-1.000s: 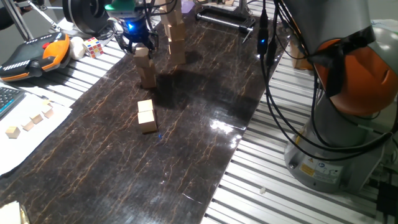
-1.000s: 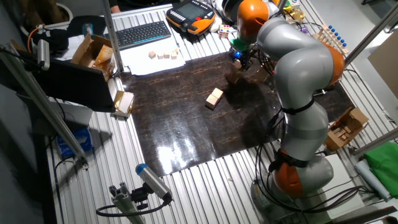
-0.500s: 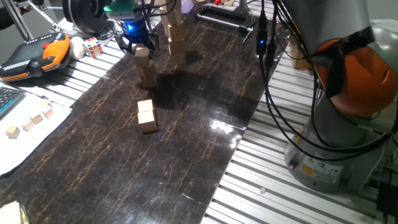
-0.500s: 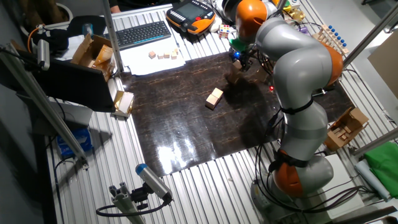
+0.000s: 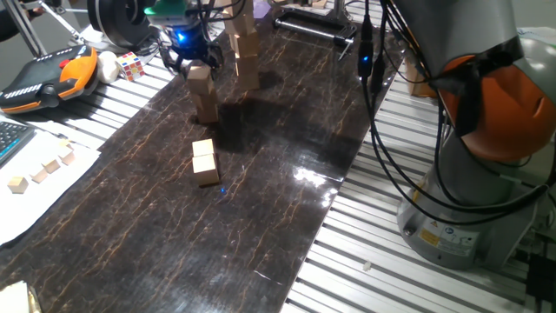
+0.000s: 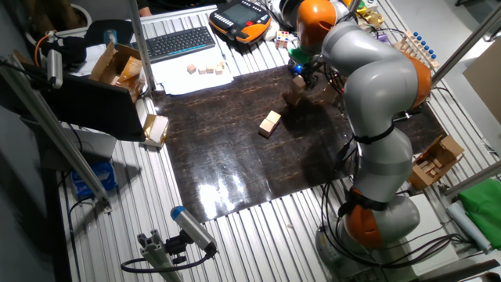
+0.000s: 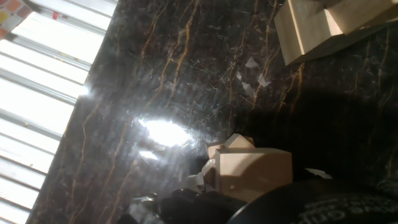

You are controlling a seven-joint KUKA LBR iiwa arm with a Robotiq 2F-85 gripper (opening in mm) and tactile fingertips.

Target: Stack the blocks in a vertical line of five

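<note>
A column of pale wooden blocks (image 5: pixel 206 103) stands on the dark tabletop at the far left; it also shows in the other fixed view (image 6: pixel 293 95). My gripper (image 5: pixel 199 63) is over it, its fingers around the top block (image 5: pixel 200 76), which sits slightly askew on the column. In the hand view that top block (image 7: pixel 253 175) lies between my dark fingers, with a lower block's corner (image 7: pixel 236 142) showing beside it. Two more blocks (image 5: pixel 205 163) lie side by side on the table nearer the front, also seen in the other fixed view (image 6: pixel 270 123).
A taller pile of wooden pieces (image 5: pixel 245 50) stands just behind the column and shows in the hand view (image 7: pixel 314 25). A Rubik's cube (image 5: pixel 130 65) and an orange pendant (image 5: pixel 52 76) lie left. Tiny cubes on white paper (image 5: pixel 42 171) sit at the left edge. The robot base (image 5: pixel 473 183) stands right.
</note>
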